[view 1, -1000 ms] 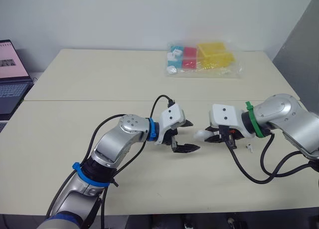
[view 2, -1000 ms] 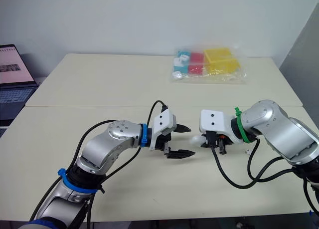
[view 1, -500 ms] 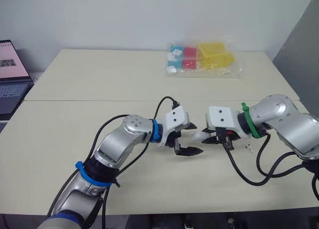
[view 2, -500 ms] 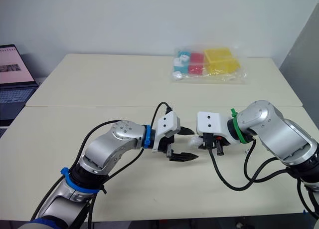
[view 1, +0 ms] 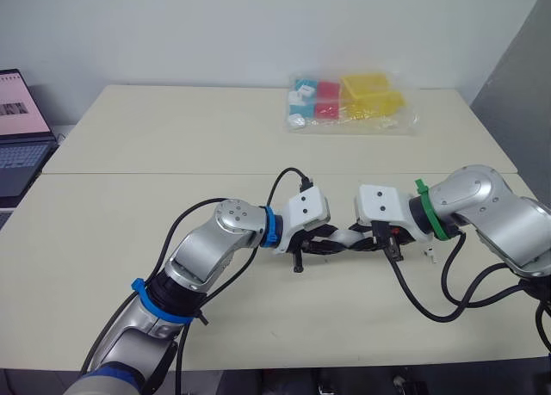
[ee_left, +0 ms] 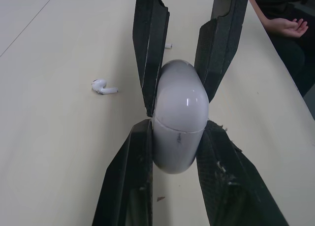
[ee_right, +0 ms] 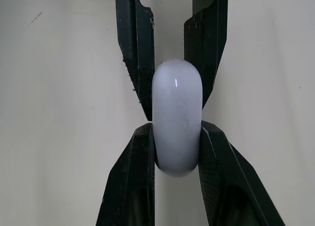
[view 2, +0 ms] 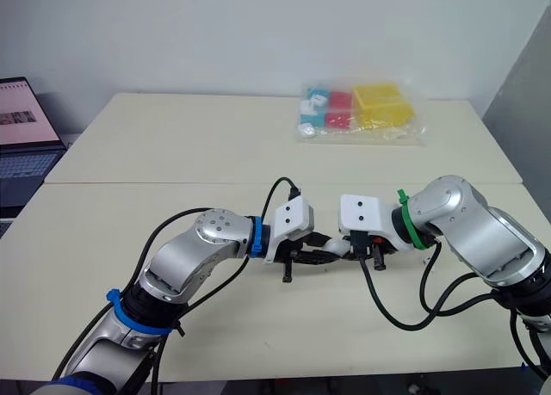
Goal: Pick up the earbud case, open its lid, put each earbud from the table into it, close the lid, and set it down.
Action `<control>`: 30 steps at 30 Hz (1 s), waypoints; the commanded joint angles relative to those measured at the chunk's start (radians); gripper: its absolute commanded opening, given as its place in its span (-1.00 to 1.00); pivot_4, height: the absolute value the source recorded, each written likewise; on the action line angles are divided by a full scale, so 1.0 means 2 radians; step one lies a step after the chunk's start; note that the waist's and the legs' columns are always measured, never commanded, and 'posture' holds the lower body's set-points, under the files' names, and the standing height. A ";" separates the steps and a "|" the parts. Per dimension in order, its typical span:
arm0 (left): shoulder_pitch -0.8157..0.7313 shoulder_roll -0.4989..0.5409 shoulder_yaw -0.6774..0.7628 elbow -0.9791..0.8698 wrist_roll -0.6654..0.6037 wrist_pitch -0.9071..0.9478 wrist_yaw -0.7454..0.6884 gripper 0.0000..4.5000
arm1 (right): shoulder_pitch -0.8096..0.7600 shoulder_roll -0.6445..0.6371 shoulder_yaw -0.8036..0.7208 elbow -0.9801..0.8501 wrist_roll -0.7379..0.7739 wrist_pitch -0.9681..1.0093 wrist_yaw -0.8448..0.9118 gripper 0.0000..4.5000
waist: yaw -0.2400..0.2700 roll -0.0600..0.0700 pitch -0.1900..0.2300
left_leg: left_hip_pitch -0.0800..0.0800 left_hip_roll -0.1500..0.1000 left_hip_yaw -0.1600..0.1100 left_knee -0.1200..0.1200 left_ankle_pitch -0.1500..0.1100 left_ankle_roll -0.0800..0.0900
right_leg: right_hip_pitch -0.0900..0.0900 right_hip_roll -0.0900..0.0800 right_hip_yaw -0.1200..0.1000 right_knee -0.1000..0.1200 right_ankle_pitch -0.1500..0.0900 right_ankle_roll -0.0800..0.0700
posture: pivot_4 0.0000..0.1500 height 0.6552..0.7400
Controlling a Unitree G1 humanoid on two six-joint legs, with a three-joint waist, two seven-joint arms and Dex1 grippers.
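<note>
Both grippers are closed on the earbud case [ee_left: 179, 103] from opposite ends: the left gripper [ee_left: 177, 130] pinches one end and the right gripper [ee_right: 176, 130] pinches the other, fingers facing each other. So the pick-up looks done. The case is not yet opened, since its thin seam [ee_left: 178, 130] runs unbroken round the body. One earbud [ee_left: 103, 86] lies loose on the table [view 1: 172, 137] near the right gripper, and a smaller white piece [ee_left: 168, 46] beyond it is probably the other. Opening, loading both, closing and setting down are all left. The case is a smooth, glossy white pebble with rounded ends. The fingers are matte black with ribbed, scuffed pads, and the table is plain matte cream
</note>
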 commanded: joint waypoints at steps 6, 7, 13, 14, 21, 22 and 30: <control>-0.004 -0.007 0.005 -0.014 -0.003 -0.001 0.005 -0.63 | -0.003 0.004 -0.019 -0.013 -0.006 -0.003 -0.003 -0.66 | 0.000 0.000 0.000 | 0.000 0.000 0.000 0.000 0.000 0.000 | 0.000 0.000 0.000 0.000 0.000 0.000 | 1.00 1.00; -0.003 -0.007 0.005 -0.013 -0.003 -0.001 0.005 -0.63 | -0.002 0.002 -0.021 -0.015 -0.003 -0.002 0.001 -0.66 | 0.000 0.000 0.000 | 0.000 0.000 0.000 0.000 0.000 0.000 | 0.000 0.000 0.000 0.000 0.000 0.000 | 1.00 1.00; 0.002 -0.005 0.003 -0.007 -0.004 -0.005 -0.001 -0.64 | 0.006 -0.019 -0.030 -0.018 -0.004 -0.004 0.013 0.30 | 0.000 0.000 0.000 | 0.000 0.000 0.000 0.000 0.000 0.000 | 0.000 0.000 0.000 0.000 0.000 0.000 | 1.00 1.00; 0.003 -0.004 0.002 -0.007 -0.003 -0.006 -0.002 -0.64 | 0.007 -0.020 -0.032 -0.019 -0.004 -0.003 0.012 0.43 | 0.000 0.000 0.000 | 0.000 0.000 0.000 0.000 0.000 0.000 | 0.000 0.000 0.000 0.000 0.000 0.000 | 1.00 1.00; 0.022 -0.014 0.027 0.018 -0.018 -0.024 -0.003 -0.64 | 0.015 -0.068 -0.071 0.004 -0.014 -0.036 0.027 1.00 | 0.001 0.000 0.000 | 0.000 0.000 0.000 0.001 0.000 0.000 | 0.000 0.000 0.000 0.000 0.000 0.000 | 1.00 1.00; 0.029 -0.020 0.041 0.025 -0.030 -0.027 -0.003 -0.64 | 0.020 -0.075 -0.082 0.008 -0.015 -0.053 0.029 1.00 | 0.001 0.000 0.000 | 0.000 0.000 0.000 0.001 0.000 0.000 | 0.000 0.000 0.000 0.000 0.000 0.000 | 1.00 1.00; 0.091 -0.081 0.121 0.072 -0.076 -0.132 -0.004 -0.64 | 0.096 -0.064 -0.213 0.008 0.017 -0.153 0.007 1.00 | 0.001 0.000 0.000 | 0.001 0.000 0.000 0.001 0.000 0.000 | 0.001 0.000 0.000 0.000 0.000 0.000 | 1.00 1.00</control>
